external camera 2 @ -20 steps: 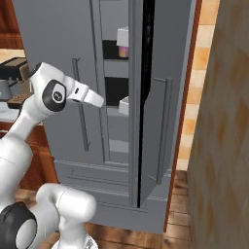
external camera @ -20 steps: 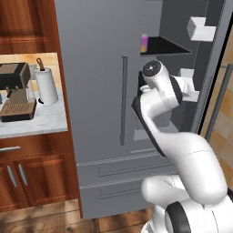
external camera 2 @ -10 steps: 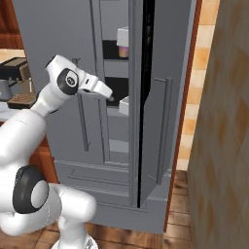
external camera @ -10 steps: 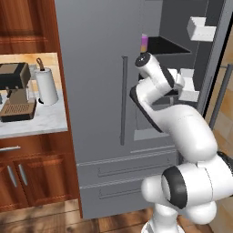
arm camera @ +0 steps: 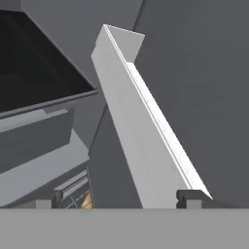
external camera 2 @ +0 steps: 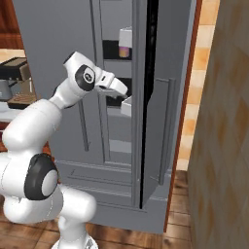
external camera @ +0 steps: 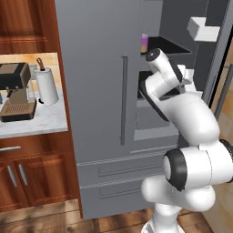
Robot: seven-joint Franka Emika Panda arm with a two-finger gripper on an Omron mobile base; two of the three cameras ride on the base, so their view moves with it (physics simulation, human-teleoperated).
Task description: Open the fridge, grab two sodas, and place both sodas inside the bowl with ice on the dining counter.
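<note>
The grey fridge [external camera: 98,91] has its left door shut and its right door [external camera 2: 163,126] swung open. A pink-purple soda can [external camera: 144,43] stands at the front of an upper black shelf [external camera: 169,44]; it is also in the right base view [external camera 2: 124,50]. My gripper [external camera 2: 124,92] reaches into the open compartment, one level below that can. In the hand view the gripper [arm camera: 119,200] is open, its fingertips [arm camera: 190,197] wide apart with nothing held. Beyond them is a white door bin [arm camera: 146,146] and, to its left, a black shelf [arm camera: 34,73]. The bowl and the dining counter are out of view.
Left of the fridge, a wall counter [external camera: 41,123] carries a coffee machine [external camera: 16,91] and a paper towel roll [external camera: 47,86], with wood cabinets [external camera: 32,173] below. White door bins [external camera: 203,28] jut from the open door. A tiled wall [external camera 2: 223,126] stands close on the right.
The arm has folded up and pushed the hand further toward the fridge's open compartment, rightward in the right base view. The can and the left door have not moved; the right door has swung slightly further open.
</note>
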